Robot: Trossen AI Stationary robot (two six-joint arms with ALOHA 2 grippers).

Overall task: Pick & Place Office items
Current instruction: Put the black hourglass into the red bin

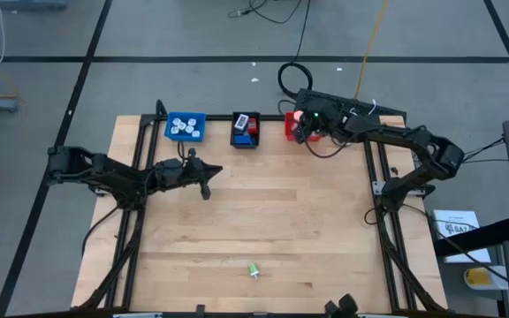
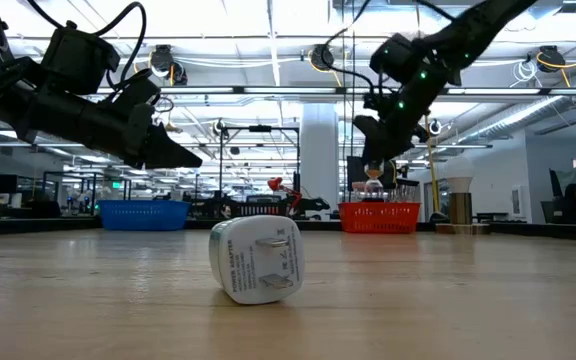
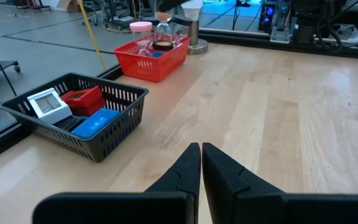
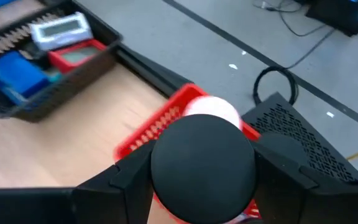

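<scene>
I hold the right gripper point(image 1: 303, 126) part open over a black-lidded jar in the red tray point(image 4: 160, 127) to grasp it, while the left gripper point(image 3: 201, 163), fingers together, waits mid-table, well short of the white charger point(image 2: 256, 260).

High view: looks straight down on the whole table point(image 1: 263, 221).
Low view: sits at table height, facing the far baskets.
Shared: red basket point(image 2: 379, 216).
</scene>
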